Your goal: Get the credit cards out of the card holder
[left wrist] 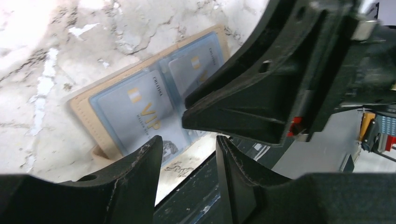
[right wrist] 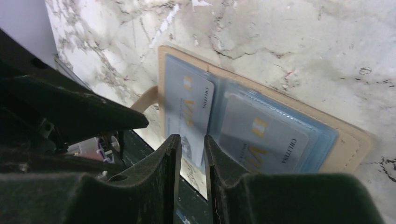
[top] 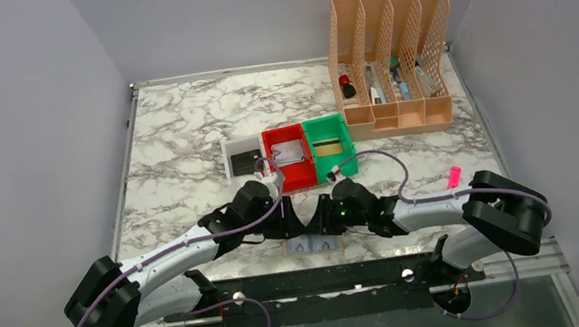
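The tan card holder lies open on the marble table by the front edge, blue-grey inside up. Two silvery grey cards with gold lettering sit in its pockets, seen in the left wrist view and the right wrist view. Its tan rim shows in both. My left gripper is open and empty, low over the holder's near edge. My right gripper is open by a narrow gap, holds nothing, and hangs over the fold between the pockets.
Three small trays stand behind: white with a flat black rectangle, red with a grey card-like piece, green. A peach desk organiser is at the back right. A pink object lies on the right. The two grippers nearly touch.
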You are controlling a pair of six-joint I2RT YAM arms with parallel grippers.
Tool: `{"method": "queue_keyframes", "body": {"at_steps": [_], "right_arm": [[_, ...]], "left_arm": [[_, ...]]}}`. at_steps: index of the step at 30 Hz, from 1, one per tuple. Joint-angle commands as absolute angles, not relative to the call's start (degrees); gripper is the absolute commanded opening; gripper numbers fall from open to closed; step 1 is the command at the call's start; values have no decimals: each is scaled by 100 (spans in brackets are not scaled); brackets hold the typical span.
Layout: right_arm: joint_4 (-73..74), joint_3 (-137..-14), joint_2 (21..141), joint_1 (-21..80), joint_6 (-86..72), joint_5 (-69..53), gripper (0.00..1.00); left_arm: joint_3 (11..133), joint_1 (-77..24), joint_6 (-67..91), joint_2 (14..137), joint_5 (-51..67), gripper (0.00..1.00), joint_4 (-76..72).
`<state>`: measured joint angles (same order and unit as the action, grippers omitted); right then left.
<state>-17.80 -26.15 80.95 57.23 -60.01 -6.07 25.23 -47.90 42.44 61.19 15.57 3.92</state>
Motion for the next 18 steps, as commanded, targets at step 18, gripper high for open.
{"method": "queue_keyframes", "body": {"at_steps": [18], "right_arm": [[-1806,-2539,8645,5555,-6319,-823,28]], "left_arm": [[2963,-5466,4128,7005,545,38,1269]]}}
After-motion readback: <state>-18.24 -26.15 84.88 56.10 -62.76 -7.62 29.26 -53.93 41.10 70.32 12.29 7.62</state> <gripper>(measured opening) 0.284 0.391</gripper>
